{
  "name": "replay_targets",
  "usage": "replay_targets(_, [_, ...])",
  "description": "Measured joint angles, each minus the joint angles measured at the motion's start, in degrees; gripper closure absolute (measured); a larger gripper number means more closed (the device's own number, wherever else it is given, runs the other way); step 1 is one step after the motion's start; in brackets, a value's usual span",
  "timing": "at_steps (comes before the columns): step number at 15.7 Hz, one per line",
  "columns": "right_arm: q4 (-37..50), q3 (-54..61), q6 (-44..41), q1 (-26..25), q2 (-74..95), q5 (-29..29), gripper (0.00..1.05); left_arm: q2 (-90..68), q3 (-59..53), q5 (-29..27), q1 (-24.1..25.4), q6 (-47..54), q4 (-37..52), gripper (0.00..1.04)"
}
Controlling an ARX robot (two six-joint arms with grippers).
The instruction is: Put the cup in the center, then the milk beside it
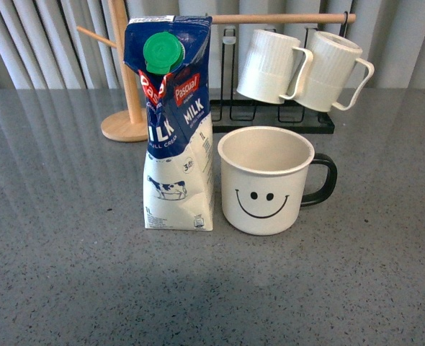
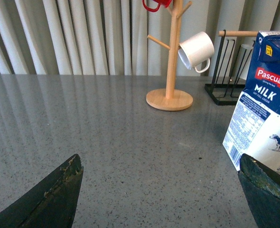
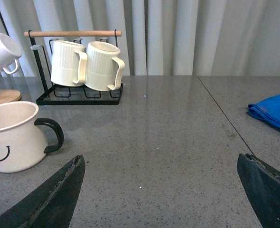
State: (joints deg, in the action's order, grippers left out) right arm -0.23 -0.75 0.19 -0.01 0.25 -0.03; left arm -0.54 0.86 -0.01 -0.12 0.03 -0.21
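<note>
1. The cup [image 1: 264,184] stands upright near the middle of the grey table [image 1: 68,274], mouth up, smiley face toward the front camera, black handle pointing to the robot's right
2. The milk [image 1: 175,126] stands upright just beside the cup on its left, long axis vertical, green cap [image 1: 163,53] at the top facing the front camera; whether carton and cup touch cannot be told
3. The left gripper [image 2: 161,192] is spread wide and holds nothing; the carton sits near one finger
4. The right gripper [image 3: 163,192] is likewise wide open and empty
5. Behind, two ribbed mugs [image 1: 299,68] hang on a black rack [image 1: 270,119], beside a wooden mug tree [image 1: 122,108]; a blue cloth [image 3: 273,110] lies off to the right
</note>
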Motion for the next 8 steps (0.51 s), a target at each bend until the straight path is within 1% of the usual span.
replay_targets(8, [0.0,0.0,-0.02,0.0,0.0,0.0,0.07,0.0,0.0,0.0,0.0,0.0,-0.02,0.07])
